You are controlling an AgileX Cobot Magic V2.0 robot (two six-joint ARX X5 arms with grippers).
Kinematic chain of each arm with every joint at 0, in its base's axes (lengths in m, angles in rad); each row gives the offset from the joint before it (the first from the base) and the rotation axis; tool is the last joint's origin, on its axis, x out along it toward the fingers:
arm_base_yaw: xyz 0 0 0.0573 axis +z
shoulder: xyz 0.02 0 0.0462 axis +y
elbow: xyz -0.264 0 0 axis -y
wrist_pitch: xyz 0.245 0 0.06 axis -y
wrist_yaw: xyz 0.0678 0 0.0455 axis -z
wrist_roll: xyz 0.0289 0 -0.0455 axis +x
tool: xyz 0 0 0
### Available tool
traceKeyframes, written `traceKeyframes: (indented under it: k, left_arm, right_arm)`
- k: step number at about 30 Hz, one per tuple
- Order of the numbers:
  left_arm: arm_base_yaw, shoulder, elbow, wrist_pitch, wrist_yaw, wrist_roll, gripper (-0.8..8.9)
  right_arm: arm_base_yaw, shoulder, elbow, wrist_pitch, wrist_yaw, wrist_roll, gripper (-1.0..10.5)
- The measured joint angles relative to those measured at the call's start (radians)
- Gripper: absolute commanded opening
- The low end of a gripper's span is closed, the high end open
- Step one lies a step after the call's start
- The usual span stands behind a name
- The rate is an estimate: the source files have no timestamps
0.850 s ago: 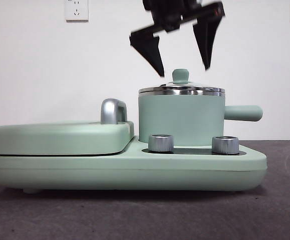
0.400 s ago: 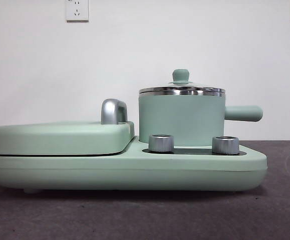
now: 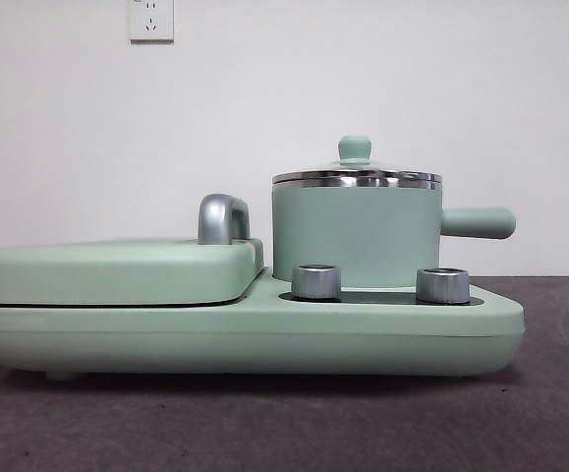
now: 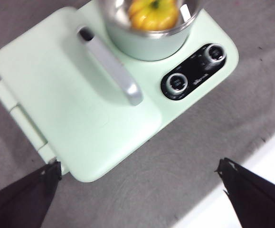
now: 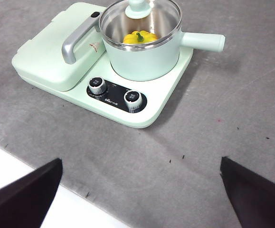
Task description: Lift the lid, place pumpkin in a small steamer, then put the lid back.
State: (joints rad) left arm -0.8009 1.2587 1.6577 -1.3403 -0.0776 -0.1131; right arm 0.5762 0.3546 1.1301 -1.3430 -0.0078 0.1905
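High above the small steamer (image 5: 144, 56) and well back from it, the right gripper (image 5: 139, 199) hangs with its two black jaws spread wide and nothing between them; the left gripper (image 4: 142, 194) hangs likewise over the table on the steamer's griddle side, jaws equally wide and empty. Neither shows in the front view. Seen from the right wrist, the lid (image 5: 139, 14) sits on the steamer's steel rim, its mint knob upright at the centre, and the pumpkin (image 5: 138, 38) shows yellow through the glass, resting on the steamer's floor. The front view agrees: the lid lies level and flush all round the rim, not tilted. Beside the steamer, on the side away from its straight handle, the griddle cover (image 3: 117, 270) lies closed with its chrome handle (image 3: 221, 218) next to the steamer's wall, and two control knobs (image 5: 116, 91) stand just in front of the steamer. By my judgement all three steps are done; what remains is to keep both arms clear, since any descent near the knob risks nudging a well-seated lid.
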Motion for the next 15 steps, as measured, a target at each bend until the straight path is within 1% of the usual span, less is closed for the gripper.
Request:
traceKeyframes:
  k: [3, 5, 7, 8, 11, 14, 15]
  left_arm:
    - [0.002, -0.188, -0.209, 0.164, -0.002, -0.034, 5.22]
    - [0.001, -0.317, -0.344, 0.243, -0.001, -0.046, 5.22]
    - [0.002, -0.437, -0.461, 0.301, -0.002, -0.056, 5.22]
    - [0.002, -0.499, -0.522, 0.324, -0.002, -0.062, 5.22]
    - [0.002, -0.663, -0.663, 0.348, -0.001, -0.099, 5.22]
    - [0.002, -0.784, -0.743, 0.346, -0.001, -0.159, 5.14]
    - [0.002, -0.823, -0.757, 0.343, -0.001, -0.181, 4.66]
  right_arm:
    - [0.0, 0.0, 0.0, 0.0, 0.0, 0.0, 4.6]
    - [0.0, 0.0, 0.0, 0.007, -0.007, 0.001, 4.5]
    - [0.0, 0.0, -0.002, 0.02, -0.037, 0.001, 4.5]
    - [0.0, -0.001, -0.006, 0.071, -0.055, 0.002, 4.5]
    - [0.001, 0.001, -0.007, 0.257, -0.093, 0.002, 4.5]
    - [0.001, 0.001, -0.007, 0.342, -0.098, 0.002, 4.5]
    - [0.001, 0.001, -0.007, 0.35, -0.098, 0.002, 4.5]
